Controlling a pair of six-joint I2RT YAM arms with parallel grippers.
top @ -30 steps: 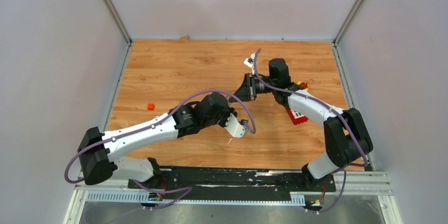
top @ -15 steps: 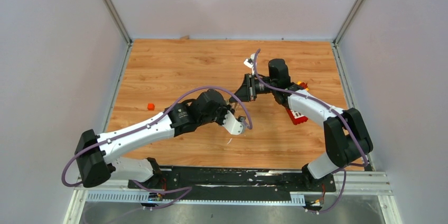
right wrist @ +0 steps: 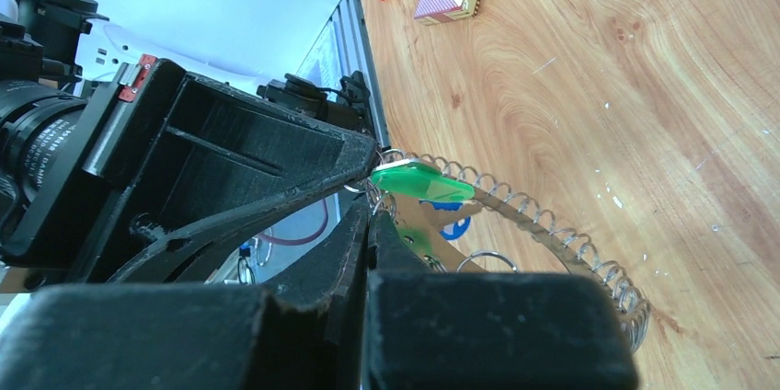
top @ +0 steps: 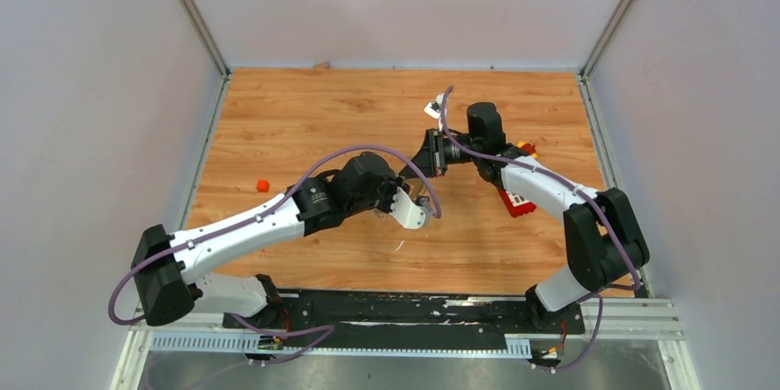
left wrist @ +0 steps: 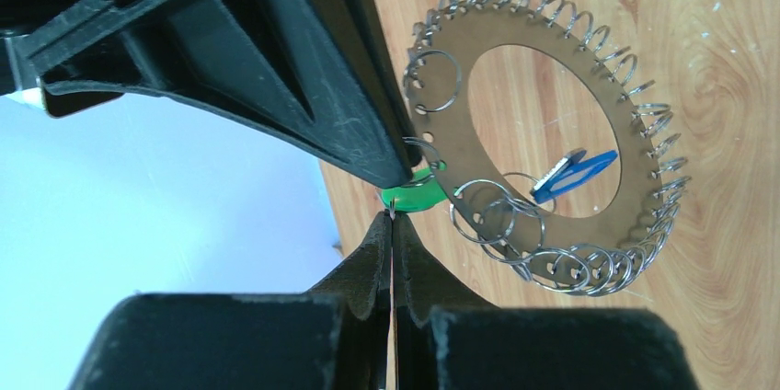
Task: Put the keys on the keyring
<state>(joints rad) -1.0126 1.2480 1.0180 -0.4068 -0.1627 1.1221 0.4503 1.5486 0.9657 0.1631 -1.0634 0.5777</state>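
Keyring [left wrist: 639,151], blue key [left wrist: 572,174], green key [left wrist: 414,198]: clear from left wrist, lost overhead; left fingers [left wrist: 368,257] and right fingers [right wrist: 354,252] each pressed together.

The wooden table [top: 303,123] is warm orange-brown, streaked with darker wavy grain and a few pale flecks. The large flat metal keyring [left wrist: 453,132] looks dull tan across its disc in the left wrist view, while its fringe of small wire loops is bright silver. 2 small keys carry colour: the green plastic-headed key [left wrist: 414,197] is vivid green and the blue plastic-headed key [left wrist: 572,175] is deep blue. The left gripper [left wrist: 391,229] and right gripper [right wrist: 370,215] are matt black. The left arm [top: 239,229] is white with black joints, looped by a purple cable [top: 368,153]. A tiny cube [top: 262,185] is red-orange, and a rectangular block [top: 518,205] is red with white squares.
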